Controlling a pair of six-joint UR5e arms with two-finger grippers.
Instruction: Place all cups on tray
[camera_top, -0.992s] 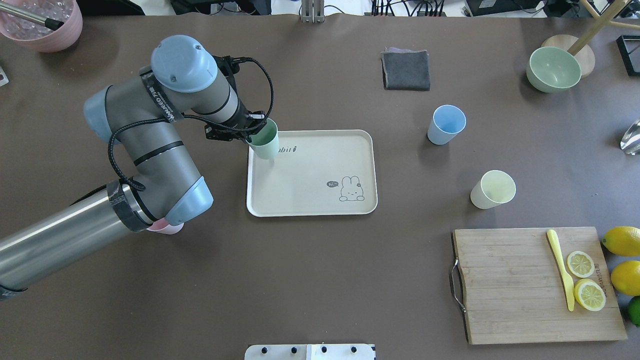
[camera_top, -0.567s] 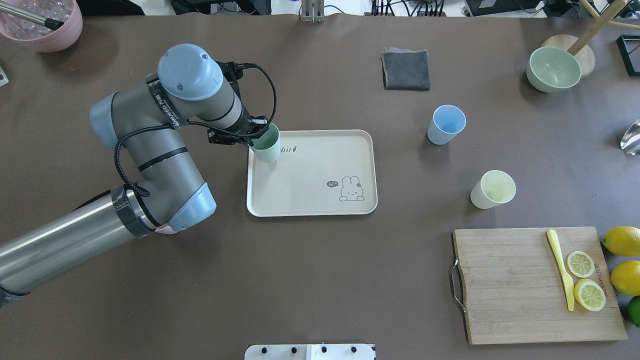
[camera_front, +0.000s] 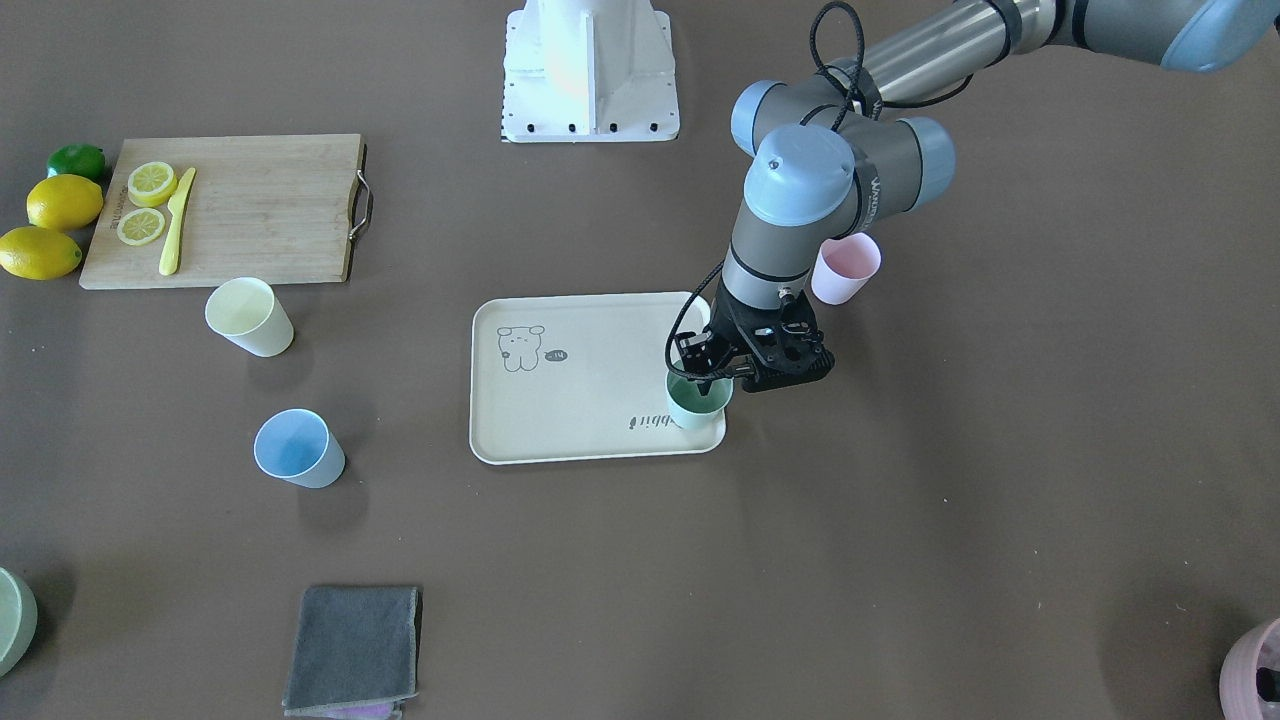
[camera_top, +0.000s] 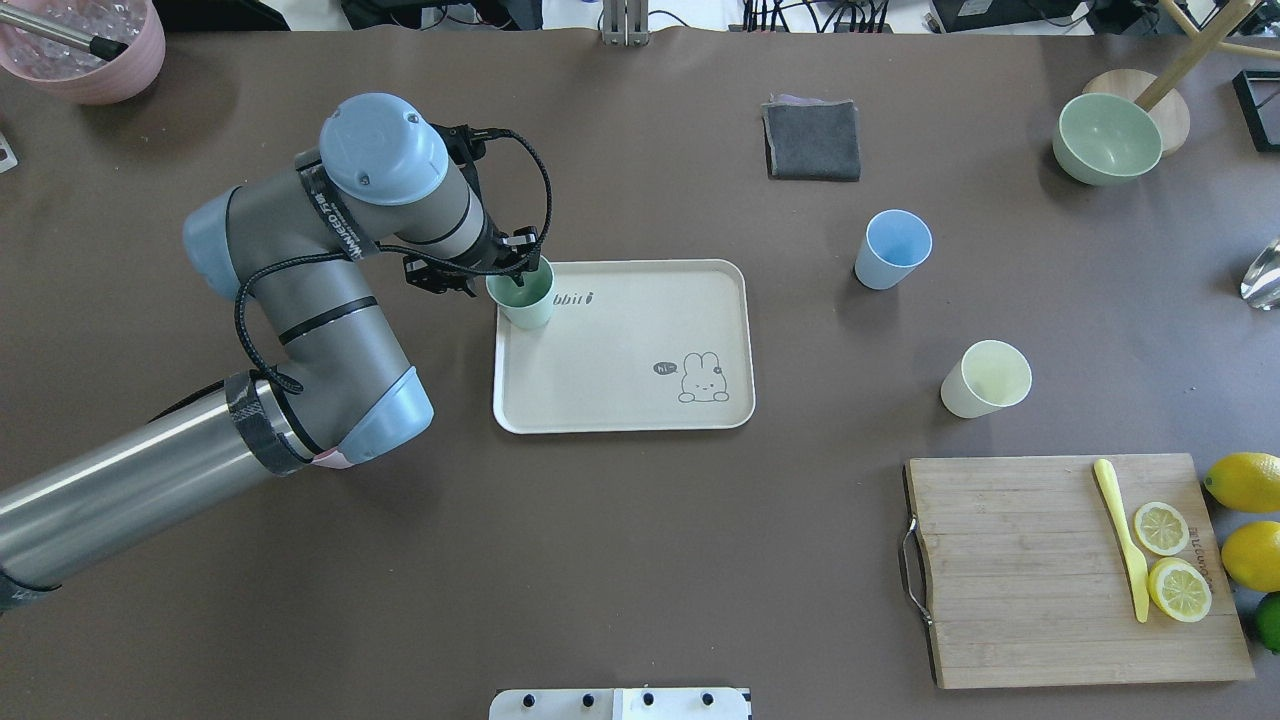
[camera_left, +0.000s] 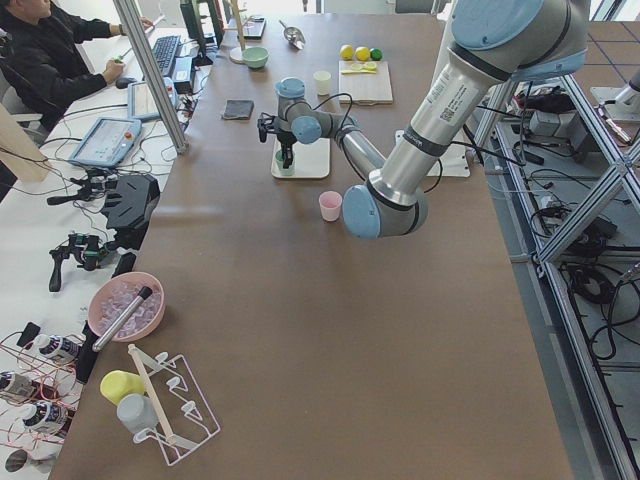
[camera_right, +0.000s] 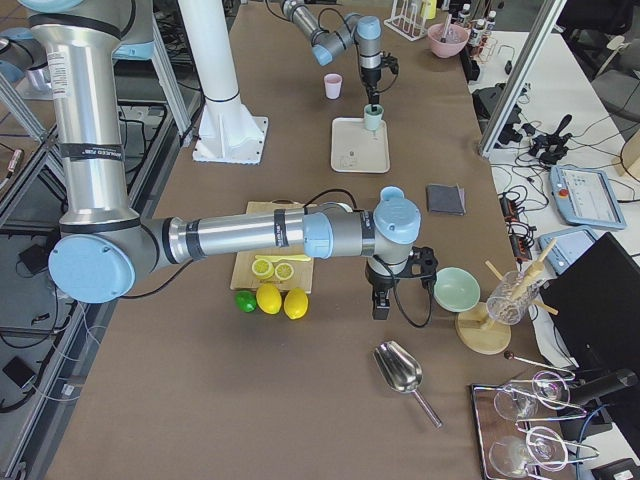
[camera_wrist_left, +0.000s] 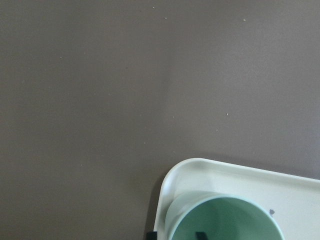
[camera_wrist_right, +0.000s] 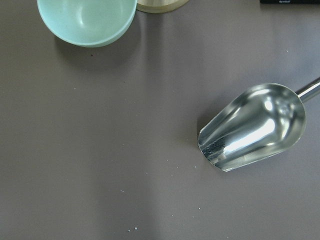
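Note:
The cream tray (camera_top: 620, 380) with a rabbit drawing lies mid-table. A green cup (camera_top: 522, 297) stands upright in its far-left corner, near-right in the front view (camera_front: 697, 402). My left gripper (camera_top: 497, 283) is opening around the cup's wall, one finger inside and one outside. A blue cup (camera_top: 892, 248) and a pale yellow cup (camera_top: 986, 378) stand on the table right of the tray. A pink cup (camera_front: 846, 268) stands on the table behind the left arm. My right gripper (camera_right: 381, 305) shows only in the exterior right view; I cannot tell its state.
A wooden cutting board (camera_top: 1010, 570) with a knife and lemon slices lies front right, lemons beside it. A grey cloth (camera_top: 812, 140), a green bowl (camera_top: 1106, 138) and a pink bowl (camera_top: 85, 45) sit at the back. A metal scoop (camera_wrist_right: 255, 127) lies under the right wrist.
My left gripper has started to let go of the green cup in the tray's far-left corner. The other cups have not moved.

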